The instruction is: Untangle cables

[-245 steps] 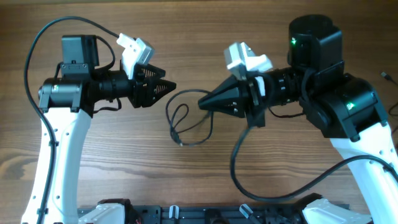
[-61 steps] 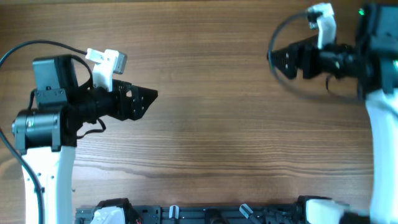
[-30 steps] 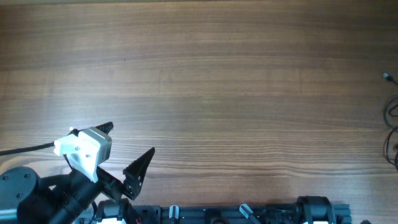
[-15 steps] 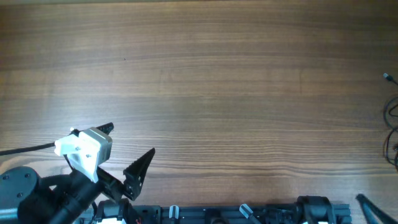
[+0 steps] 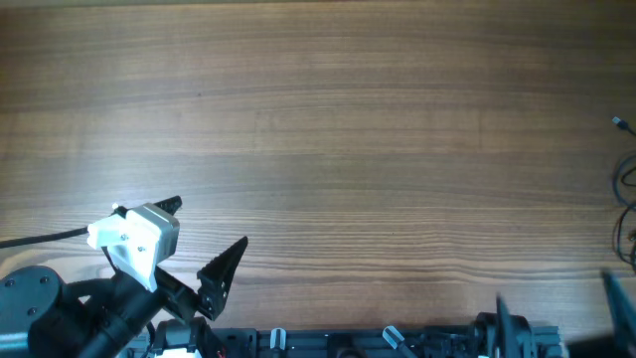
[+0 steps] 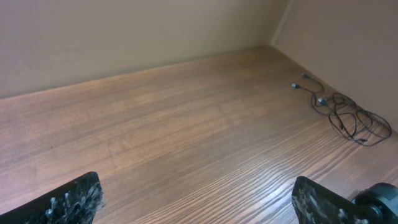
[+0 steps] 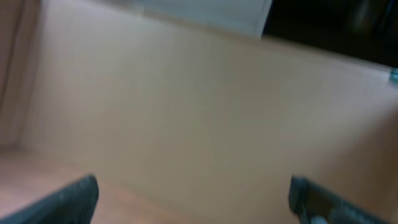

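Observation:
The cables (image 5: 627, 194) are thin dark cords lying in a loose tangle at the table's far right edge, partly cut off by the overhead view. The left wrist view shows the cables (image 6: 349, 116) as a small heap with a plug end (image 6: 304, 77) trailing out. My left gripper (image 5: 204, 239) hovers at the front left, far from them, open and empty. Both of its fingertips (image 6: 73, 200) show low in its wrist view. My right gripper (image 5: 559, 313) is a blur at the front right edge, open, with nothing between its fingers (image 7: 67, 199).
The wooden table (image 5: 328, 149) fills the overhead view. A black rail (image 5: 338, 343) with the arm bases runs along its front edge. Beige walls (image 6: 124, 31) close the table's far side and right corner. The right wrist view is blurred and faces a wall (image 7: 186, 106).
The right gripper's fingers have come into the overhead view at the bottom right edge, blurred by motion. The left arm and the cables have moved.

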Robot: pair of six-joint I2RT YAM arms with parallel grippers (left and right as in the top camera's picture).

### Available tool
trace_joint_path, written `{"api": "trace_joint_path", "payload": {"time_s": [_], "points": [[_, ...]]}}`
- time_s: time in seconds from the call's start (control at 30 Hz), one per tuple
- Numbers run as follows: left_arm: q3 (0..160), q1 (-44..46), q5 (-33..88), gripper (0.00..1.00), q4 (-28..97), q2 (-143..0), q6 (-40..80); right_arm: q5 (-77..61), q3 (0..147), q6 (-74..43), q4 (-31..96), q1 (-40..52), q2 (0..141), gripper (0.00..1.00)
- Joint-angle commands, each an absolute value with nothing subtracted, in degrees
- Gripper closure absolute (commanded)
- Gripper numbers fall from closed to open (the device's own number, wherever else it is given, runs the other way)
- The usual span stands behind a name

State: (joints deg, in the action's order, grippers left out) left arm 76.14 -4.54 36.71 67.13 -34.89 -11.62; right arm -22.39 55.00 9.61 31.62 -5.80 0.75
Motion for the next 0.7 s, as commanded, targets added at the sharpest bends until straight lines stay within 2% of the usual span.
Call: {"api": "trace_joint_path", "payload": {"time_s": [0.0,0.13,0.33,0.5,0.67], "points": [[76.49,-4.27,36.56,0.00,67.09,-34.85,-11.40,-24.25,42.92,9.91,20.21,-6.09,0.69,0.00],[76.49,-4.27,36.51,0.00,66.89,-34.85,-11.60,-25.15,29.36,6.33,5.67,-6.07,0.69,0.00],[76.49,-4.27,36.53,0.00,66.89,-34.85,-11.57,-19.00,17.17,4.78,-3.81,-6.07,0.69,0.00],[76.49,-4.27,36.53,0.00,67.11,-34.85,-11.55,-5.65,10.92,-4.38,-5.15,-6.07,0.69,0.00],[76.49,-4.27,36.53,0.00,67.11,-34.85,-11.55,-7.27,4.97,-5.58,-5.17,-6.07,0.69,0.00]]}}
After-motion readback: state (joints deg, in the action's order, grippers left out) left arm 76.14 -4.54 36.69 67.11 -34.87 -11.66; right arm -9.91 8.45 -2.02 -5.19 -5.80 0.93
